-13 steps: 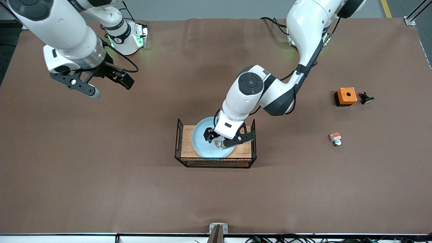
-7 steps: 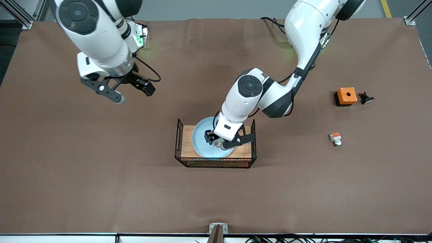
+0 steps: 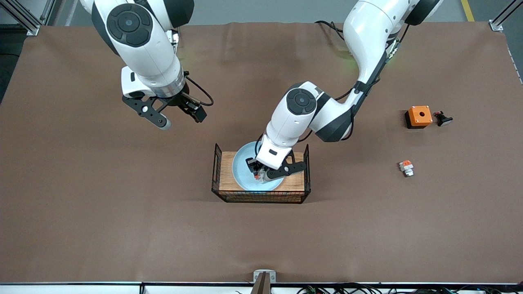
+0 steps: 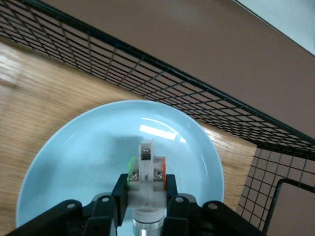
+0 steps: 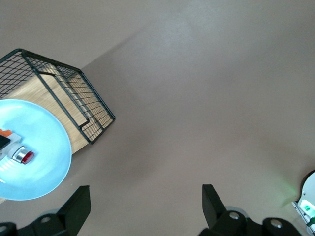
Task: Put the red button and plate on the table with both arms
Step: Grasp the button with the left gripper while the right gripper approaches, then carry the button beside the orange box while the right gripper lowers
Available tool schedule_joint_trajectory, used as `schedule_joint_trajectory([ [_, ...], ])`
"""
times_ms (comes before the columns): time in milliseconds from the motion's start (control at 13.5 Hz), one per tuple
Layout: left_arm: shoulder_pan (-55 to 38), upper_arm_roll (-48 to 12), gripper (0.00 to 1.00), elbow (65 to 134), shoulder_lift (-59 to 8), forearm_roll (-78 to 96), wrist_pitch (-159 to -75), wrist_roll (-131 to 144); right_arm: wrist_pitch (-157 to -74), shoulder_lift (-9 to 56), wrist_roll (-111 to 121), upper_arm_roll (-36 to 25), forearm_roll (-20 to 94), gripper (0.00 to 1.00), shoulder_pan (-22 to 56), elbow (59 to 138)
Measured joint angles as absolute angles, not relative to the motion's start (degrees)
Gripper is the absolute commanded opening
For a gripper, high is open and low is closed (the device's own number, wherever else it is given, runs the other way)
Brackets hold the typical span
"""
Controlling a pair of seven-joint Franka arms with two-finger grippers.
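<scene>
Down in the pale-blue plate [image 3: 244, 169], red button [image 4: 145, 180]: white blocky body, silver cylindrical end, orange on one flank and green on the other, pinched between the pressed-in fingers [image 4: 175, 212] of the left gripper [image 3: 261, 174]. No readable writing or brand on button, plate or arms. Plate resting on the wooden board [image 3: 295, 183] with black wire sides, near the middle of the brown table [image 3: 122, 228].

Reaching from its base at the table's upper edge, left arm: upper link slanting down, elbow bent sharply above the board, wrist tipped steeply down into the plate.

Hanging over bare table above and off the board's corner, toward the right arm's end, right gripper [image 3: 175, 119]: fingers [image 5: 78, 206] spread wide, nothing between them, forearm pointing nearly straight down. Visible in the right wrist view too: plate, board and button.

Toward the left arm's end, well apart from the board: stubby white piece with orange top [image 3: 406, 168]; farther from the front camera than that, orange box with a hole [image 3: 419, 116], small dark part [image 3: 442, 119] just beside it.
</scene>
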State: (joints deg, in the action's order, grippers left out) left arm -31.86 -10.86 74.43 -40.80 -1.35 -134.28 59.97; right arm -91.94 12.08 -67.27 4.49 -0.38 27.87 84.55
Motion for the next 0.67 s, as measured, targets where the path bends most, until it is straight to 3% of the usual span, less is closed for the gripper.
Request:
schedule_joint_trajectory([
  [668,-27.04,-9.91,0.0,72.86,-26.17,-1.65,-113.52,60.37,-106.58,14.65,-82.46,4.53,4.21,1.0,31.77,89.73],
])
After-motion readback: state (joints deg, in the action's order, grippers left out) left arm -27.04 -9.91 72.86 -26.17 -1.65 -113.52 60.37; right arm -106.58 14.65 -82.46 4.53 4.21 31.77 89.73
